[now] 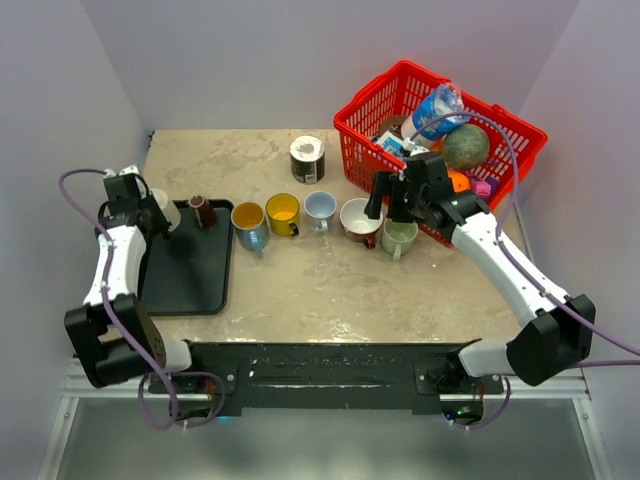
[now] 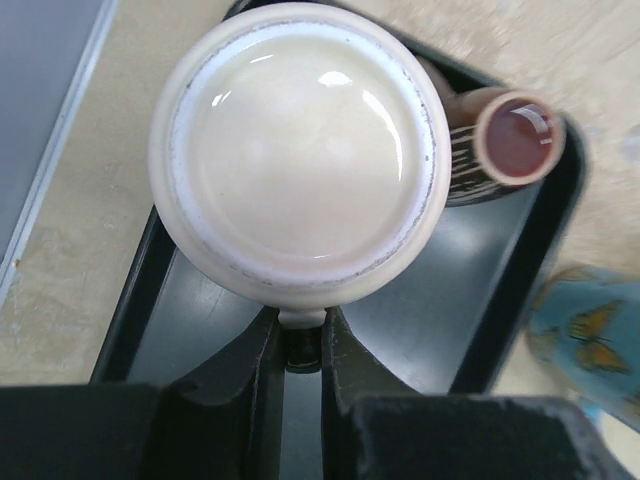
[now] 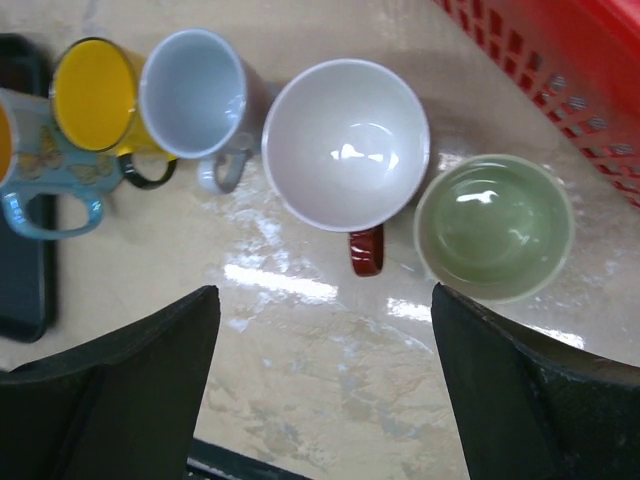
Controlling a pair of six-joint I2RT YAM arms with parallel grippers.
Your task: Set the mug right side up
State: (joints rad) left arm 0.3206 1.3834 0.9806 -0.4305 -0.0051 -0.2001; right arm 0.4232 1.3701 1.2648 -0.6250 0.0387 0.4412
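Note:
A cream mug (image 2: 300, 150) is held upside down above the black tray (image 2: 440, 290), its flat base with the foot ring facing my left wrist camera. My left gripper (image 2: 302, 328) is shut on the mug's small handle (image 2: 302, 317), with both fingers pressed against its sides. In the top view the mug (image 1: 167, 214) is over the tray's far left corner, with the left gripper (image 1: 143, 207) beside it. My right gripper (image 3: 322, 300) is open and empty. It hovers over the table just in front of a white mug with a red handle (image 3: 345, 145) and a green mug (image 3: 493, 225).
A small brown mug (image 2: 515, 140) stands on the tray next to the cream one. A row of upright mugs crosses the table: butterfly blue (image 1: 249, 222), yellow (image 1: 283, 212), pale blue (image 1: 320, 208), white (image 1: 358, 218), green (image 1: 399, 236). A dark jar (image 1: 307, 158) and a red basket (image 1: 440, 120) stand behind.

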